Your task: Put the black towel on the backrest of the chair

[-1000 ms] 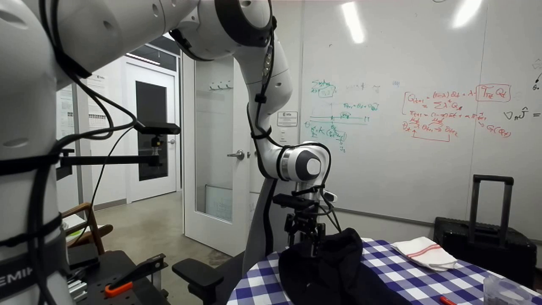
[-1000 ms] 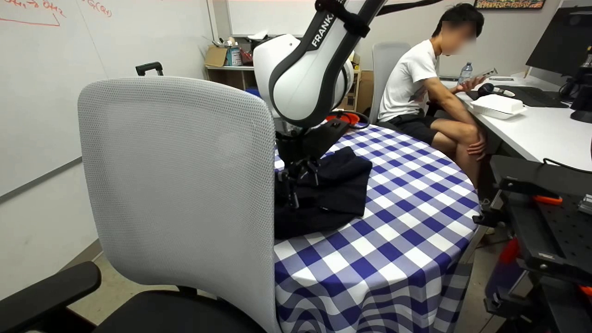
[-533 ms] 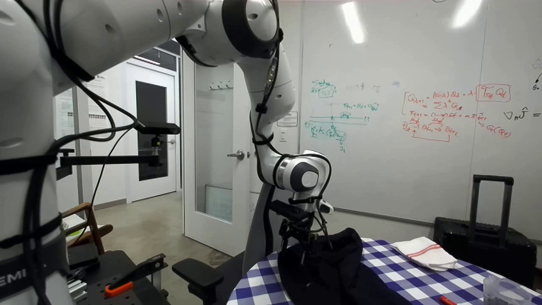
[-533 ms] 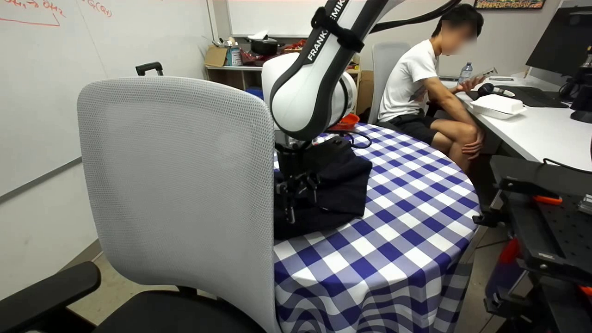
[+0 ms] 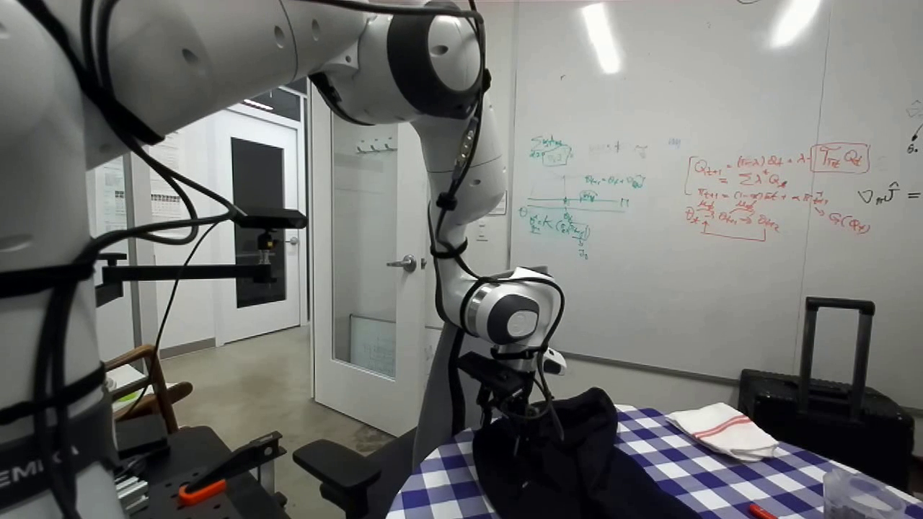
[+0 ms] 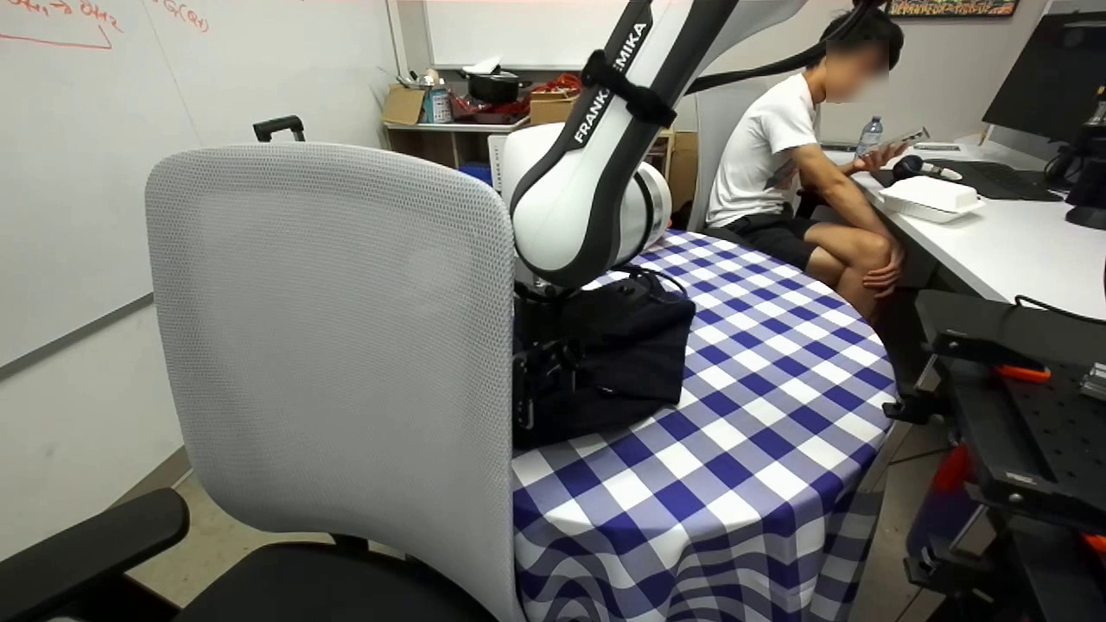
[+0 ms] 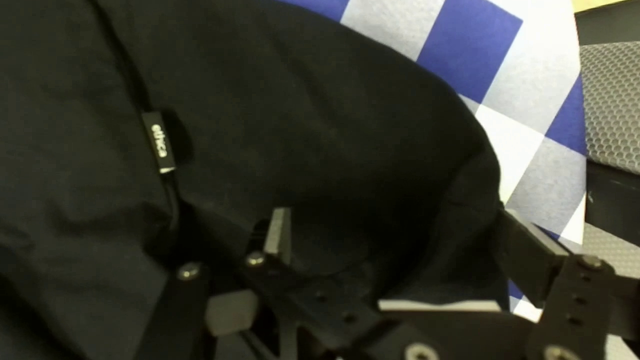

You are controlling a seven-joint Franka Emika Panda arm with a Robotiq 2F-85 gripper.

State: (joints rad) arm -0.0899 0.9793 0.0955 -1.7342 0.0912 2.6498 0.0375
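The gripper (image 7: 397,232) has lowered, jaws apart, at the right edge of the towel (image 7: 300,135) (wrist view); grasping likely follows.

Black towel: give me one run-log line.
black towel: heaped on checkered tablecloth; gripper: open at black towel, contact unclear; chair backrest: placement pending

Blue-white checked worktop (image 6: 760,363) carries rumpled towel (image 5: 591,468), folded striped napkin (image 5: 723,431) near it, plus clear tub (image 5: 836,494) and red item (image 5: 761,512), both cropped.
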